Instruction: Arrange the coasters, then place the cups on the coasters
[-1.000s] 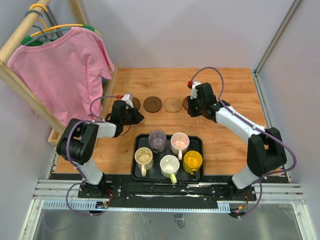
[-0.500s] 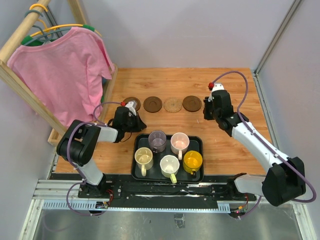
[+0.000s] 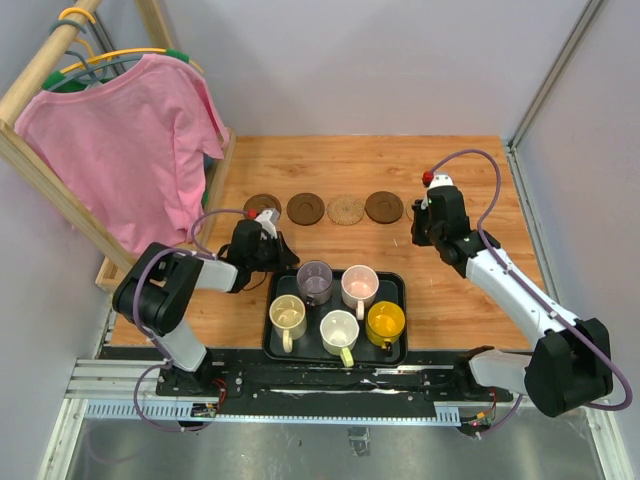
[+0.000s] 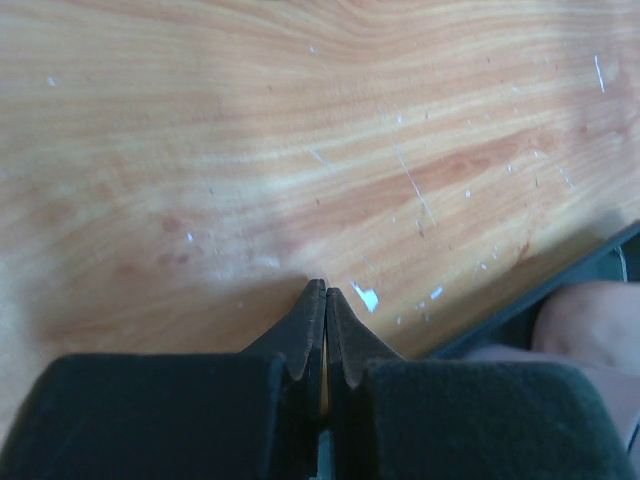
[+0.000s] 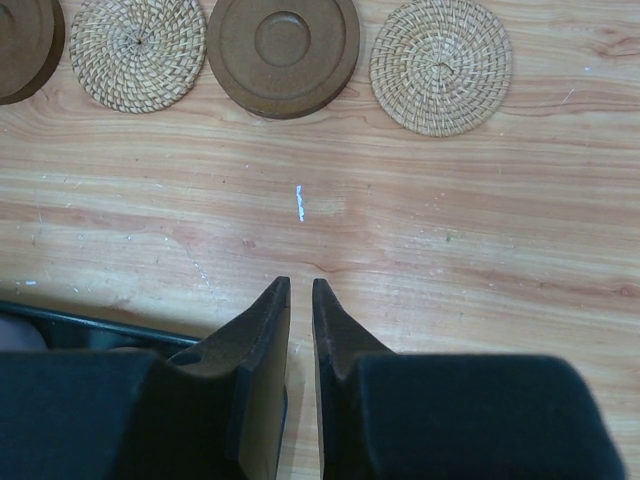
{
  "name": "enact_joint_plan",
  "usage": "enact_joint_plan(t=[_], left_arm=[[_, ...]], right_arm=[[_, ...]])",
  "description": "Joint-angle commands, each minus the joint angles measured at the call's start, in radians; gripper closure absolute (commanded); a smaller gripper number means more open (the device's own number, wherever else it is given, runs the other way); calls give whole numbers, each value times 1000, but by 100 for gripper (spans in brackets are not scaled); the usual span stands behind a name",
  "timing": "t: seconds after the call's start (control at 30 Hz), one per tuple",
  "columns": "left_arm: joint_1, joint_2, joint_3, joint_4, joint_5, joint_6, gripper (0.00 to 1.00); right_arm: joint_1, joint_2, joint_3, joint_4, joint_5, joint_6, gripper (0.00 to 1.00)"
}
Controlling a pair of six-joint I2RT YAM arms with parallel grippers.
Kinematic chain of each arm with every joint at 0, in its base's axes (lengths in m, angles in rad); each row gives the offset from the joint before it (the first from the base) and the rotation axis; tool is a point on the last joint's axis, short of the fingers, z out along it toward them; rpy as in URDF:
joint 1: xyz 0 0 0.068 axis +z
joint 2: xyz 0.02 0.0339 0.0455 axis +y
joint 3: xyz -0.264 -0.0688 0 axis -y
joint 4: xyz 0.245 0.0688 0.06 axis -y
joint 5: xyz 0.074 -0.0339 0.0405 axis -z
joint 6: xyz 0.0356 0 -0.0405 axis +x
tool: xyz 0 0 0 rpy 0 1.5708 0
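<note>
Three dark brown coasters [image 3: 263, 205] [image 3: 305, 208] [image 3: 383, 207] and a tan woven one [image 3: 346, 209] lie in a row on the wooden table. In the right wrist view a second woven coaster [image 5: 440, 65] ends the row, beside a dark one [image 5: 283, 40]. Five cups stand on the black tray [image 3: 398, 283]: cream [image 3: 288, 315], purple-grey [image 3: 315, 280], pinkish [image 3: 359, 286], white with a green handle [image 3: 340, 330], yellow [image 3: 385, 322]. My right gripper [image 3: 428, 222] [image 5: 300, 285] hovers just short of the row, slightly open, holding nothing. By the tray's far left corner my left gripper [image 3: 283, 255] [image 4: 326, 288] is shut on nothing.
A wooden rack with a pink shirt [image 3: 120, 140] stands along the left side. Grey walls close in the table at the back and right. The tray's edge [image 4: 590, 275] shows at the lower right of the left wrist view.
My right gripper has pulled away to the right from the row, uncovering the right-hand dark coaster, and its jaws have parted slightly. My left gripper has slid nearer to the tray.
</note>
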Motion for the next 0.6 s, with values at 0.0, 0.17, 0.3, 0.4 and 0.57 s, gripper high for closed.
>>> enact_joint_plan(t=[0.0,0.17,0.3,0.4,0.57], left_arm=[[-19,-47,-80,-68,11,-11,97],[-21,-118,-121,-116,-13,-16,97],[-20,-135,-121,-130,-35,-15,97],[-21,-129,-101,-128,-70,-15,96],[-20,-171,-56,-146,-204,-37,96]], right_arm=[[-13,-5,-7,-3,-9,21,84],[-13,-2,-8,0,-16,33,83],[-13,3,-11,9,-19,37,83],[-12,10,-10,15,-17,28,83],[-15,25,15,-36,14,10,83]])
